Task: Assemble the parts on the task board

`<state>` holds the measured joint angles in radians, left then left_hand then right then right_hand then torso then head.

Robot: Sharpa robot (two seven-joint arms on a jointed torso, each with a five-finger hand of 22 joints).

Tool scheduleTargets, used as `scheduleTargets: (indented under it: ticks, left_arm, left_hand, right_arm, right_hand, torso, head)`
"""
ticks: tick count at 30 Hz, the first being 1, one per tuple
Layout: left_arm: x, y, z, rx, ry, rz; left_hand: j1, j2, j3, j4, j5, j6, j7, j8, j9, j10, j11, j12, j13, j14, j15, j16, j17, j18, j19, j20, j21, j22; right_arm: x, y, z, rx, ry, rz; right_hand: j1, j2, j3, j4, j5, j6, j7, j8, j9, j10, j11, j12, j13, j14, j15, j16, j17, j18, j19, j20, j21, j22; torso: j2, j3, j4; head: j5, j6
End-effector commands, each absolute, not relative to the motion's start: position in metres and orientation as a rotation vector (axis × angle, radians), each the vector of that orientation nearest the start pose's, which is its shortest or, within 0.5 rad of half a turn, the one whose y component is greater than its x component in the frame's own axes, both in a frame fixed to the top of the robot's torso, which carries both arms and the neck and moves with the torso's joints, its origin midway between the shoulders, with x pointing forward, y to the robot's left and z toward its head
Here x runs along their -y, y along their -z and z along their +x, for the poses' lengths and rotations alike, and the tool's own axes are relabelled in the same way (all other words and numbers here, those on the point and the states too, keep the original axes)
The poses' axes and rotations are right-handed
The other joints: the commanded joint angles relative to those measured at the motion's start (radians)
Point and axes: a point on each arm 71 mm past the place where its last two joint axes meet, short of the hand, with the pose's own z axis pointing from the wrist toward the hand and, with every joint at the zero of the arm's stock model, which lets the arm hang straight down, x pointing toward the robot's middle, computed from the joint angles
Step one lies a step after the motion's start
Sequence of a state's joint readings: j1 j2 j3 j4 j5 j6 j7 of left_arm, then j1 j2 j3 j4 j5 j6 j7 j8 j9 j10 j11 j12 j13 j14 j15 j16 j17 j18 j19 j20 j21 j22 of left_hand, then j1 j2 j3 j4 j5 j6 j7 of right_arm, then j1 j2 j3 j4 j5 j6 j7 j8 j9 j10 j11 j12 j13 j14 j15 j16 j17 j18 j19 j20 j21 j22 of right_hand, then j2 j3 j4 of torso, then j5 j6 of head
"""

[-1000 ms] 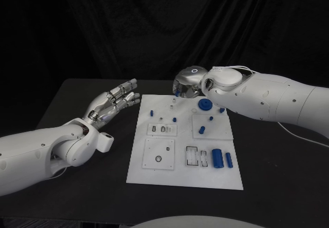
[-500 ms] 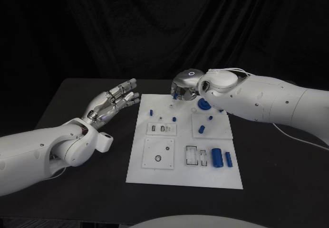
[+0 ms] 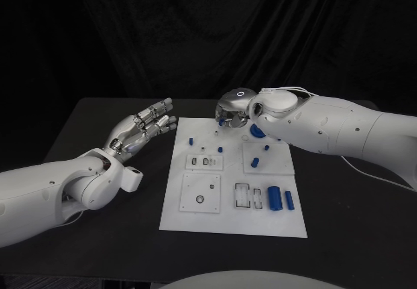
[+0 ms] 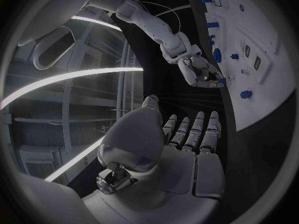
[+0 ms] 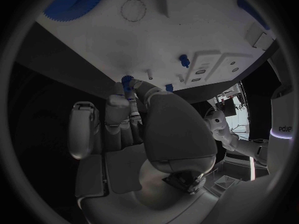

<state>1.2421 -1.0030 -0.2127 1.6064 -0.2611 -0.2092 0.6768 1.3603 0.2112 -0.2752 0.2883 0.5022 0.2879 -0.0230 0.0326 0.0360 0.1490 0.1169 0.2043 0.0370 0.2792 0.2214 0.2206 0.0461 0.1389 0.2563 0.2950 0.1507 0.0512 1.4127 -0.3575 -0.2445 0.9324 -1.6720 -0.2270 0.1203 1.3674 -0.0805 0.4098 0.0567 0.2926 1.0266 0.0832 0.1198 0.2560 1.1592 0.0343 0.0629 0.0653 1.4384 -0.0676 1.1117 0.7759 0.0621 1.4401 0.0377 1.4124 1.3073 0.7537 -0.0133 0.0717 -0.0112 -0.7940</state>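
Observation:
The white task board [image 3: 233,226] lies in the middle of the black table. My right hand [image 3: 232,111] hovers over its far edge and pinches a small blue toothed part [image 5: 127,79] between thumb and fingertips [image 5: 118,104]. Beside that hand a large blue gear [image 3: 258,131] sits on the board, also seen as the gear [image 5: 74,2] in the right wrist view. Small blue pegs [image 3: 220,149] stand mid-board, and two blue cylinders [image 3: 275,199] lie near the front right. My left hand [image 3: 143,129] is held left of the board, fingers straight and apart, empty.
The board's square inserts [image 3: 202,194] carry holes and slots. Black table [image 3: 120,201] surrounds the board on every side. The left wrist view shows my left hand [image 4: 187,139] below the board's far corner [image 4: 274,89] with the right hand [image 4: 202,75] beyond.
The right arm has shifted slightly left and lower over the board's far edge, covering a blue part near the gear. The left hand has not moved.

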Motion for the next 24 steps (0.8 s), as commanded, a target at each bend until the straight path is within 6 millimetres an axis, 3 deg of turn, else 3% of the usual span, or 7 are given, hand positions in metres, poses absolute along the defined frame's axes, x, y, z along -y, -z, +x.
scheduleTargets:
  ticks: [1, 14, 24]
  left_arm:
    - [-0.2506, 0.1814, 0.4432, -1.309, 1.707, -0.598]
    - [-0.2515, 0.1814, 0.443, -1.312, 1.706, -0.6]
    - [-0.2512, 0.1816, 0.4432, -1.315, 1.708, -0.601]
  left_hand:
    - [0.011, 0.001, 0.007, -0.002, 0.006, 0.002, 0.003, 0.005, 0.001, 0.0, 0.009, -0.006, 0.001, 0.003, 0.003, 0.007, 0.002, -0.008, 0.006, -0.002, 0.005, -0.001]
    - [0.014, 0.002, 0.008, -0.001, 0.009, 0.001, 0.004, 0.005, 0.001, 0.0, 0.01, -0.006, 0.001, 0.003, 0.003, 0.007, 0.002, -0.008, 0.006, -0.002, 0.005, -0.001]
    - [0.016, 0.004, 0.01, -0.001, 0.012, 0.001, 0.005, 0.004, 0.001, 0.0, 0.011, -0.007, 0.001, 0.002, 0.003, 0.007, 0.001, -0.009, 0.005, -0.002, 0.004, -0.002]
  right_arm:
    - [0.1037, 0.1596, 0.5818, -1.564, -0.434, -0.719]
    - [0.1014, 0.159, 0.5821, -1.534, -0.441, -0.711]
    - [0.1007, 0.1617, 0.5839, -1.579, -0.416, -0.71]
  right_hand:
    - [-0.004, 0.0, -0.001, 0.006, -0.004, -0.009, -0.001, -0.005, 0.001, -0.009, 0.002, -0.004, -0.002, -0.003, 0.004, -0.006, -0.002, -0.004, -0.003, 0.009, -0.007, 0.059]
    - [0.0, 0.001, 0.006, 0.009, -0.003, -0.021, -0.001, -0.016, 0.0, -0.033, 0.003, -0.004, -0.002, -0.013, 0.007, -0.019, -0.02, -0.002, -0.01, 0.012, -0.015, 0.053]
    - [-0.003, -0.006, 0.01, 0.017, -0.023, -0.062, -0.001, -0.045, -0.008, -0.083, 0.01, -0.003, -0.001, -0.031, 0.014, -0.036, -0.039, 0.002, -0.024, 0.019, -0.03, 0.043]
  torso:
    - [-0.001, -0.0002, -0.0003]
    - [-0.001, -0.0002, 0.0003]
    - [-0.001, -0.0003, -0.0018]
  head:
    - [0.001, -0.001]
    - [0.004, 0.001]
    - [0.004, -0.001]
